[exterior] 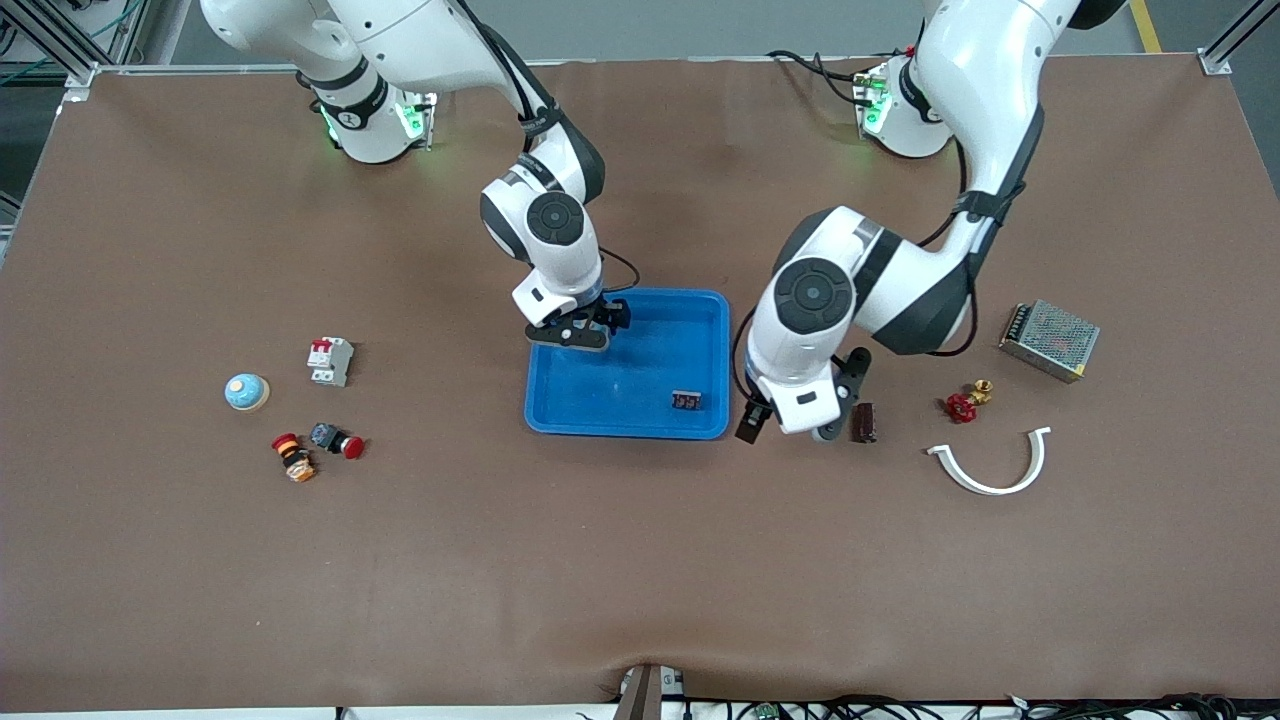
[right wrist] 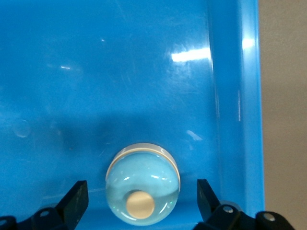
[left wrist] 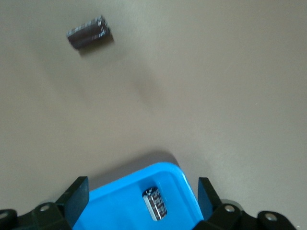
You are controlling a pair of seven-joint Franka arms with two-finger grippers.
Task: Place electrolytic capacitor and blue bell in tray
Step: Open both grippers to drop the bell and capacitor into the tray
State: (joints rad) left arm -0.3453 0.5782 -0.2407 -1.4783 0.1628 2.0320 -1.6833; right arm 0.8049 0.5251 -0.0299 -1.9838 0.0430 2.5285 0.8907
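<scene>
My right arm reaches from its base down into the corner of the tray [exterior: 640,350] farthest from the front camera, at the right arm's end, wrist bent so the right gripper [exterior: 572,335] points straight down. On its wrist camera the fingers [right wrist: 76,197] stand wide apart, and the blue bell [right wrist: 143,189] sits upright on the tray floor between them. Neither finger touches it, so nothing is gripped.

My left arm folds over at the elbow and hangs the left gripper [exterior: 790,425] high over the table, just off the tray's edge at the left arm's end. Its fingers [left wrist: 76,195] are spread wide too and hold nothing. The electrolytic capacitor [left wrist: 154,203] lies on its side in the tray corner right under that gripper's camera. A dark small component [exterior: 863,422] lies on the mat just beside this gripper, away from the tray.

Farther toward the left arm's end I see a red valve handle [exterior: 963,405], a white curved clip [exterior: 990,465] and a metal mesh box [exterior: 1048,340].

Well off from the right gripper, toward the right arm's end, I see a circuit breaker [exterior: 330,360], another light-blue call bell [exterior: 246,392] and two red push buttons [exterior: 337,440].
</scene>
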